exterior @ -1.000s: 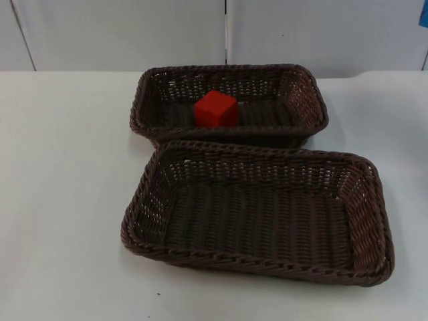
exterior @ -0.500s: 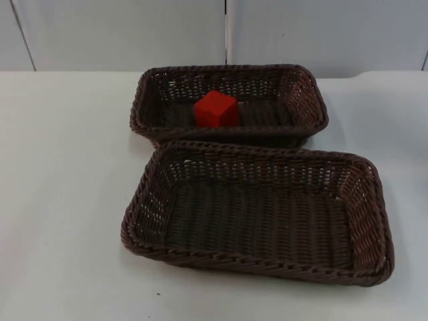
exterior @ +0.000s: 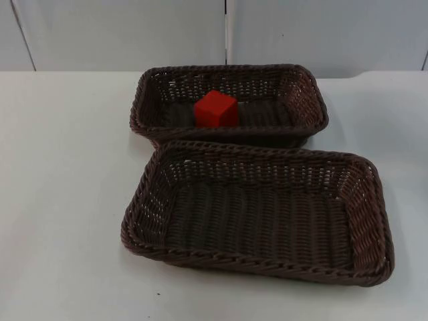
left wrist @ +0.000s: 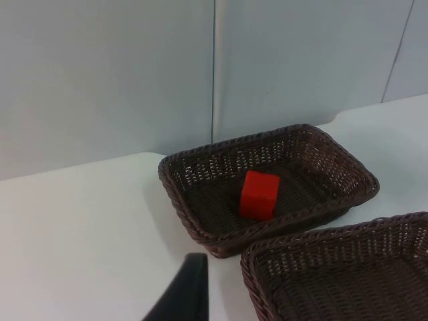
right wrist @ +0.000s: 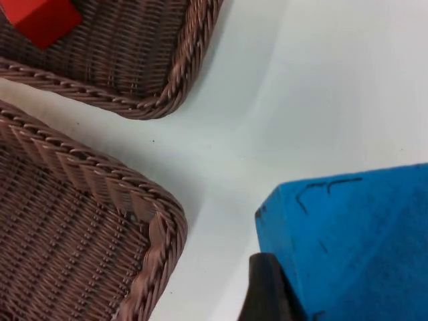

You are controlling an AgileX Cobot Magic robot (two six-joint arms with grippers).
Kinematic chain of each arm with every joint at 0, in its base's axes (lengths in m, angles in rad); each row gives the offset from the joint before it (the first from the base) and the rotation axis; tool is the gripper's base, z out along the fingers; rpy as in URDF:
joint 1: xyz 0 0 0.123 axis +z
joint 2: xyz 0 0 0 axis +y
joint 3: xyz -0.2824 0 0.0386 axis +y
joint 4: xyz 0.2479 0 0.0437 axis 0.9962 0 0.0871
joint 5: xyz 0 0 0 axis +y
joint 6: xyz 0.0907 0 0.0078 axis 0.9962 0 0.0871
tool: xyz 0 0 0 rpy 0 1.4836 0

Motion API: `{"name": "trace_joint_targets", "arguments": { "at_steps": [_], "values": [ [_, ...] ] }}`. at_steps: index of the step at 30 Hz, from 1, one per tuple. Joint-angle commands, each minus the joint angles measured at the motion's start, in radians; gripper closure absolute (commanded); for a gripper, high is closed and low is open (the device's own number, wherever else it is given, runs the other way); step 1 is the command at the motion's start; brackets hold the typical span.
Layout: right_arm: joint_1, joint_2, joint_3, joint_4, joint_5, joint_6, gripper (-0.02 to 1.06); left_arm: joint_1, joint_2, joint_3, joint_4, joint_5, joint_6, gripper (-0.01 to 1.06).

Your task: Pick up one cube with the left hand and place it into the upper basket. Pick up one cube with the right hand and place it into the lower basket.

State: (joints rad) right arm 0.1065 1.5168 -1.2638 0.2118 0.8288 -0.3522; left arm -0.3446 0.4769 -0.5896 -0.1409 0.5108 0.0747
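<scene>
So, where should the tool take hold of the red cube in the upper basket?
Probably from straight above, on two opposite side faces of the red cube. It sits flat on the floor of the upper basket, turned slightly, and the woven walls block a sideways approach; its top is free.

Blue cube (right wrist: 354, 241) and red cube (right wrist: 41, 19), both cut off by the right wrist view's edges.

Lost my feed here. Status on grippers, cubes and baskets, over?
Right gripper holds blue cube beside lower brown wicker basket. Left gripper waits off the baskets. Red cube sits in upper brown wicker basket. Nothing in the way.
</scene>
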Motion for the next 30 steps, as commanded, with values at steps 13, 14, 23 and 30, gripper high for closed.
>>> {"name": "trace_joint_targets", "arguments": {
  "at_steps": [13, 14, 23, 30],
  "values": [
    [0.223, -0.009, 0.003, 0.001, -0.047, 0.000, 1.05, -0.004, -0.007, 0.004, 0.000, -0.010, -0.003, 0.08],
    [0.223, -0.009, 0.003, 0.001, -0.047, 0.000, 1.05, -0.004, -0.007, 0.004, 0.000, -0.010, -0.003, 0.08],
    [0.401, -0.009, 0.003, 0.001, -0.041, -0.007, 1.05, -0.004, -0.007, 0.004, 0.000, -0.010, -0.003, 0.08],
    [0.502, -0.002, 0.003, 0.001, -0.039, -0.020, 1.05, -0.004, -0.007, 0.004, 0.000, -0.010, -0.003, 0.08]
  ]
}}
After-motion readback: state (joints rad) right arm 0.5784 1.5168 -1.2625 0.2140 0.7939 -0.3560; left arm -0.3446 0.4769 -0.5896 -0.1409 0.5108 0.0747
